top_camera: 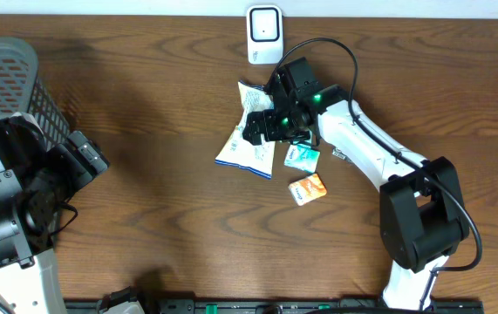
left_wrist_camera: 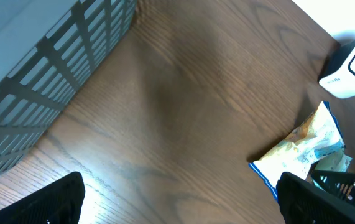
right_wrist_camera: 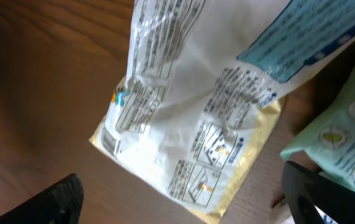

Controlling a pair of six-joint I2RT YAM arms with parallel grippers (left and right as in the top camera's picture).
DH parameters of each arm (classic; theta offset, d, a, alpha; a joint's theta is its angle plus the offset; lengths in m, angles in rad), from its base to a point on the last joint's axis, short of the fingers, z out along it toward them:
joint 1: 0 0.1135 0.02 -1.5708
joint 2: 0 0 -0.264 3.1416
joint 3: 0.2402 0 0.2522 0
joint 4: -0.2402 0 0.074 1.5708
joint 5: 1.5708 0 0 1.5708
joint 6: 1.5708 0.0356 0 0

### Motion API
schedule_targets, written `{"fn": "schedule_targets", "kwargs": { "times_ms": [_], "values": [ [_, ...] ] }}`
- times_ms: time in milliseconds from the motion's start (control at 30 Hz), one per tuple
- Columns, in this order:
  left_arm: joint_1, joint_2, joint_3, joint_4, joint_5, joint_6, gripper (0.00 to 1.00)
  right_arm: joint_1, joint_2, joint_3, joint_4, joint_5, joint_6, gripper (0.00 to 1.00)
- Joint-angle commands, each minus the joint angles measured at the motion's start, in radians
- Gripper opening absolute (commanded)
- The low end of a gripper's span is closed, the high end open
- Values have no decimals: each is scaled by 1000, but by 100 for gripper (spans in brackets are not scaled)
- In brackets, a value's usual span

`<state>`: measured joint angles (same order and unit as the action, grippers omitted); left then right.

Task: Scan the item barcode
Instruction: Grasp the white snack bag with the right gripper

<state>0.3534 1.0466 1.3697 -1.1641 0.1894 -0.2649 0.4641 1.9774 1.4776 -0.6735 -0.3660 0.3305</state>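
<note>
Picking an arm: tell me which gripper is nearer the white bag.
Right. The right gripper hovers over the white bag; the left gripper sits far off, beside the basket.

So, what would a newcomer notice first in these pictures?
The white and blue bag lying in the middle draws the eye, with the right gripper open above it. At the far edge stands the white scanner; a grey basket fills the far left corner.

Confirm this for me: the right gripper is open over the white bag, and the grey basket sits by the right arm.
Not quite. The grey basket sits by the left arm, as the overhead view shows. The right gripper is open over the white bag.
</note>
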Motion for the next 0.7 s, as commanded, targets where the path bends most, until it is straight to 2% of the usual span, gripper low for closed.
{"fn": "schedule_targets", "kwargs": {
  "times_ms": [0,33,100,200,233,300,567,667],
  "values": [
    [5,0,16,-2,9,-2,98,3,32,5,6,24,21,94],
    [5,0,16,-2,9,-2,98,-1,40,5,7,24,21,91],
    [5,0,16,-2,9,-2,98,-7,57,5,11,24,24,78],
    [5,0,16,-2,9,-2,98,-19,89,4,7,34,24,68],
    [5,0,16,-2,9,-2,98,-26,98,4,-9,60,24,61],
    [5,0,16,-2,9,-2,97,-47,102,4,-47,127,24,55],
    [5,0,16,-2,9,-2,98,-166,62,9,-128,171,-40,56],
    [5,0,16,-2,9,-2,98,-190,53,9,-115,66,-56,54]
  ]
}}
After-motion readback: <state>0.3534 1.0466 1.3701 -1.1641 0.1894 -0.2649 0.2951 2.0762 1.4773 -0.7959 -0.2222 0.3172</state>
